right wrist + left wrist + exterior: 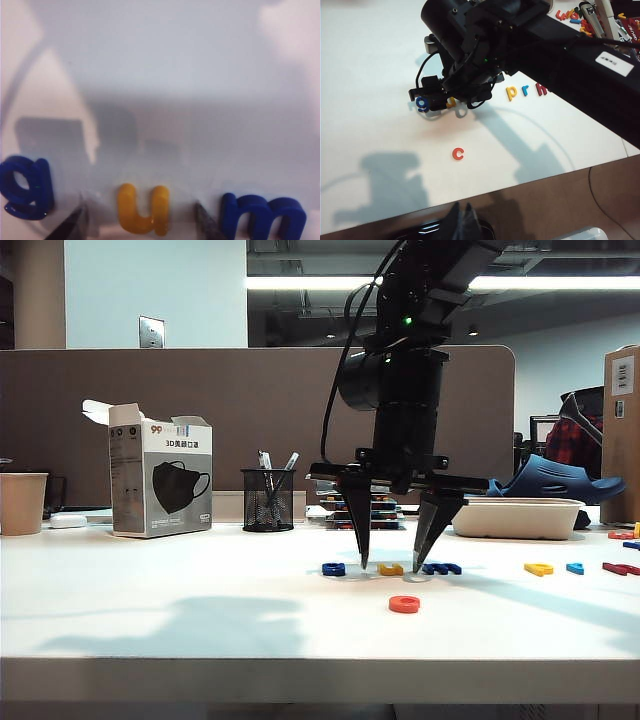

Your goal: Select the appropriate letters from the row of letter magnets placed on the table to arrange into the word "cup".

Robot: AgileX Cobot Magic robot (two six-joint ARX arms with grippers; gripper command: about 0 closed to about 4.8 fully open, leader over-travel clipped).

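The row of letter magnets lies on the white table (150,610): a blue "g" (333,569), a yellow "u" (391,569), a dark blue "m" (441,568), a yellow "p" (538,569), a light blue "r" (574,568) and a red letter (620,568). The red-orange "c" (404,604) lies alone in front of the row. My right gripper (390,562) points down, open, with its tips near the table on either side of the "u" (144,208), a gap at each side. My left gripper (462,212) is shut, empty, off the table's front edge.
A mask box (160,483), a mesh pen holder (267,500) and a paper cup (22,502) stand at the back left. A white tray (517,517) and a blue shoe (560,483) sit at the back right. More loose letters (567,15) lie beyond the right arm.
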